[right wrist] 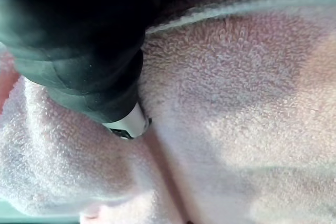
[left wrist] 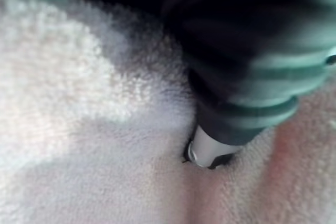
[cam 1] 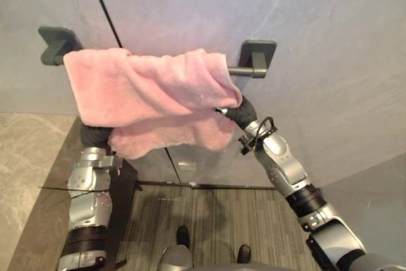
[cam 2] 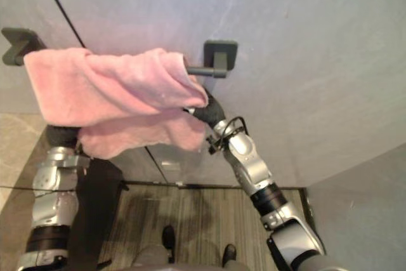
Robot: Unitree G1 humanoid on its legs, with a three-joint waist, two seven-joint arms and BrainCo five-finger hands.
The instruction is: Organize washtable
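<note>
Left eye view: a pink towel (cam 1: 146,90) hangs on the towel bar (cam 1: 244,72), draped over the left hand (cam 1: 95,135) and right hand (cam 1: 242,113). Left wrist view: towel lies against that hand; its grip cannot be told. Right wrist view: the same there.

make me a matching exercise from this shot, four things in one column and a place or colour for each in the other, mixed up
Things
1. towel
2. towel bar
3. left hand
4. right hand

Place or colour
a. dark grey, fixed to the wall
b. pink, draped over the bar
c. reaching in under the towel's right end
d. reaching in under the towel's left end

Pairs: 1-b, 2-a, 3-d, 4-c
</note>
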